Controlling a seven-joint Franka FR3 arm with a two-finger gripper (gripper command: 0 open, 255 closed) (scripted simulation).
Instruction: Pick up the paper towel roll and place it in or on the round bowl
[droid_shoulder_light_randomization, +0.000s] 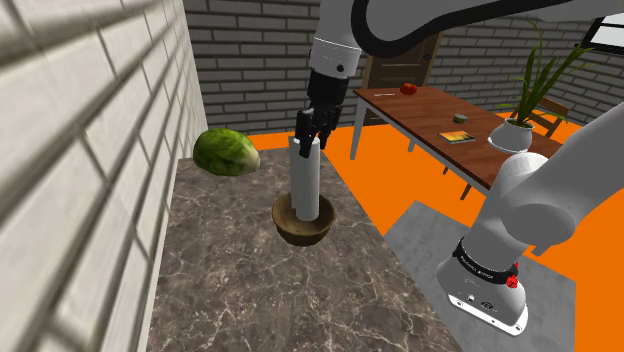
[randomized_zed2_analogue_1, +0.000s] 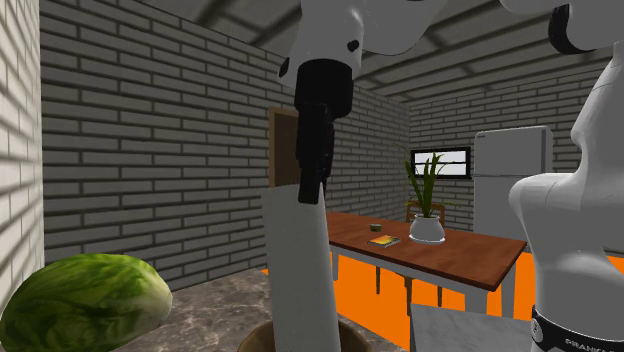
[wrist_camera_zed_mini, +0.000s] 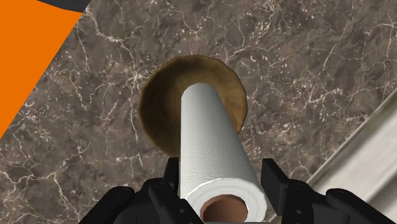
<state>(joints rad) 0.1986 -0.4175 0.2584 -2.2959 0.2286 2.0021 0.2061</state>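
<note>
1. The second exterior view cuts the round bowl (randomized_zed2_analogue_1: 256, 338) to a sliver of rim, and the foot of the paper towel roll (randomized_zed2_analogue_1: 300, 270) is hidden. It's hard to tell if it touches the bowl's bottom.
2. The wrist view shows the hand (wrist_camera_zed_mini: 222, 175) clasping the roll's top end, one finger on each side. The shoulder view shows a lettuce (droid_shoulder_light_randomization: 226, 152) on the counter (droid_shoulder_light_randomization: 260, 290).
3. The roll stands upright with its long axis vertical, its lower end in the bowl and its core facing the hand.

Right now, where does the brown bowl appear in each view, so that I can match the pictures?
Shoulder view: the bowl sits at the centre, on the marble counter.
Second exterior view: its rim shows at the bottom edge, right of the lettuce.
Wrist view: it surrounds the paper towel roll's far end.
Shared landmark: that white roll, standing in it.
</note>
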